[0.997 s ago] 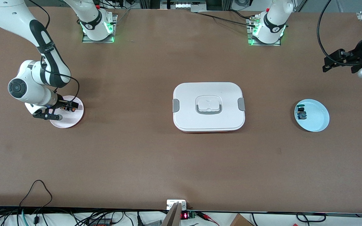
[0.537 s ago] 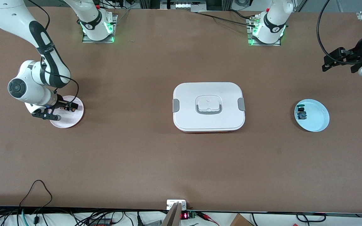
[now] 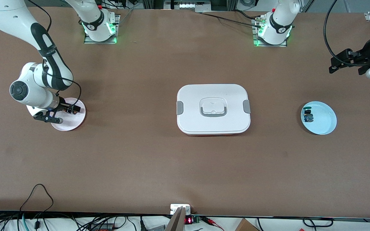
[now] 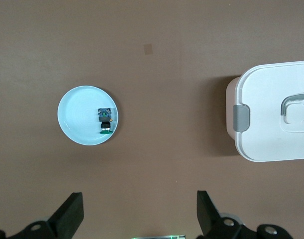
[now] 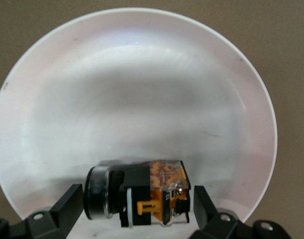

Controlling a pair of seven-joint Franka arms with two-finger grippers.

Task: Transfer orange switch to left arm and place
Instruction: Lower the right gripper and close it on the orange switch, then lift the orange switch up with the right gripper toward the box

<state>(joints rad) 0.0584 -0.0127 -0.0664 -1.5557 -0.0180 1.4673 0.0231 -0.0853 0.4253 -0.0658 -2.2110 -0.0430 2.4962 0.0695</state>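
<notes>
The orange switch [image 3: 70, 109] [image 5: 142, 194] lies on its side on a pinkish-white plate [image 3: 72, 123] [image 5: 137, 74] at the right arm's end of the table. My right gripper [image 3: 64, 114] [image 5: 138, 199] is low over that plate, open, with one finger just off each end of the switch. The white box [image 3: 191, 96] [image 4: 271, 99] stands shut in the middle of the table. My left gripper [image 3: 332, 68] [image 4: 140, 214] waits open and empty, high over the left arm's end of the table.
A light blue plate [image 3: 326, 120] [image 4: 77, 119] sits toward the left arm's end, holding a small blue and green switch [image 3: 307, 115] [image 4: 105, 121]. Bare brown table lies between the box and both plates. Cables run along the table edge nearest the front camera.
The right gripper's fingers have drawn closer round the orange switch on the plate. The left gripper rose slightly, then stayed still. The switch has not moved.
</notes>
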